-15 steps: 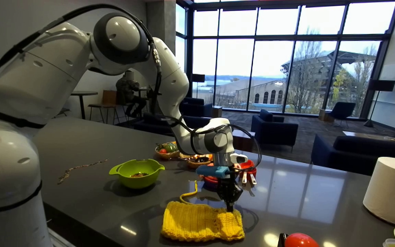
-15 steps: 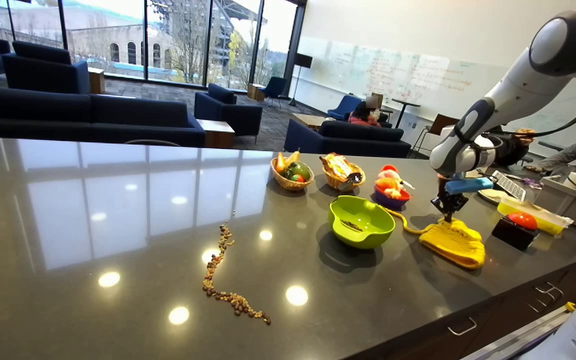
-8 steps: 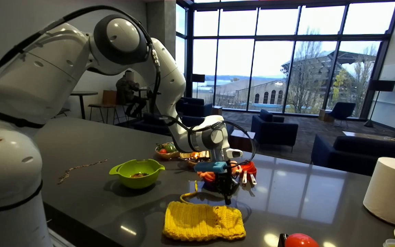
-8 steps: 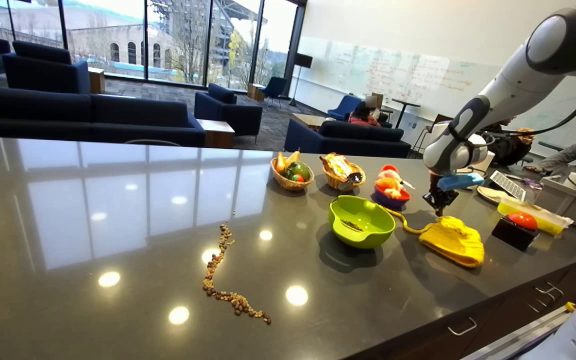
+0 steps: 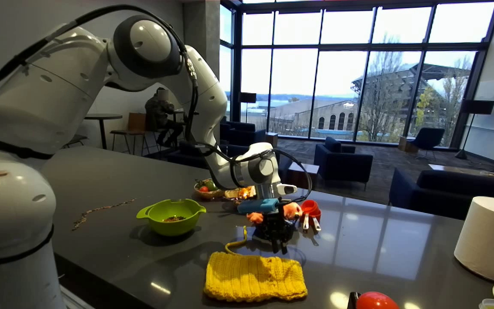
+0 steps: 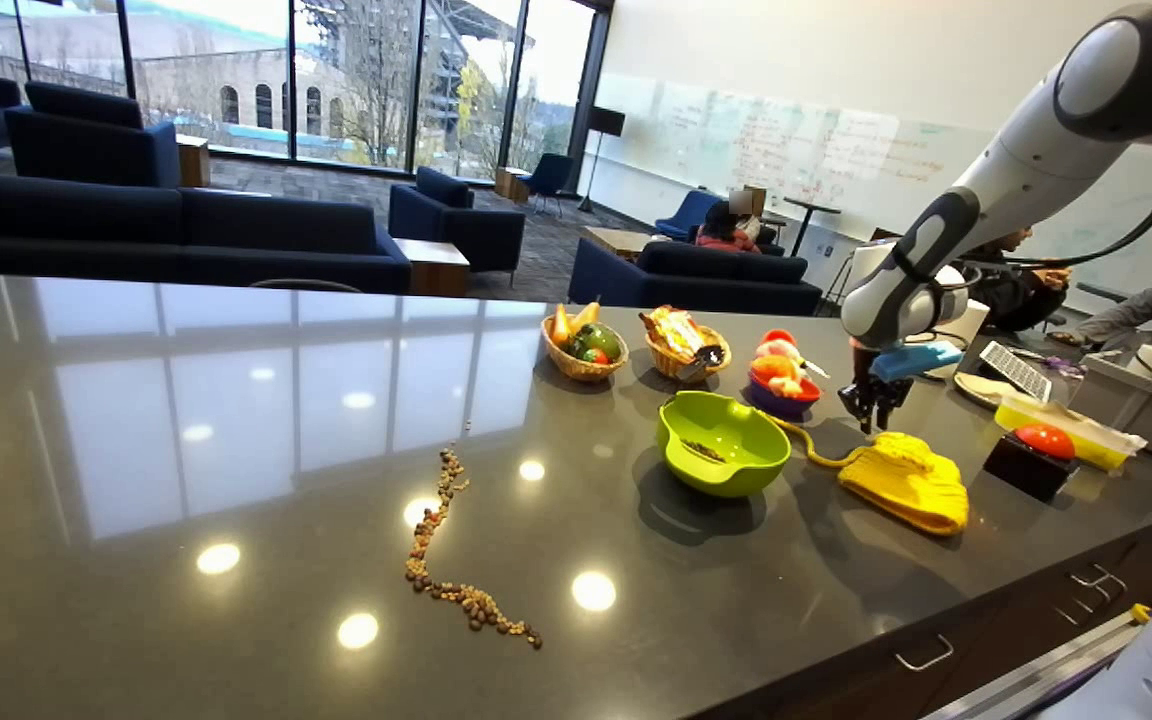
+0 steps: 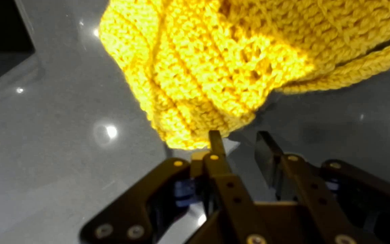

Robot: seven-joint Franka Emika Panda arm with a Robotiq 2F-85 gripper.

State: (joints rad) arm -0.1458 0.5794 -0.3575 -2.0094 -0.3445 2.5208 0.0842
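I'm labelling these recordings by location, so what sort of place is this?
Probably a shared lounge in an office or campus building: the long dark-blue upholstered sofa, wide glossy whiteboard with red handwriting and tall dark-framed glass windows suggest that.

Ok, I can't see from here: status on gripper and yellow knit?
Gripper open, holding nothing. Yellow knit piece on counter, close by. Green bowl off to one side, not between them.
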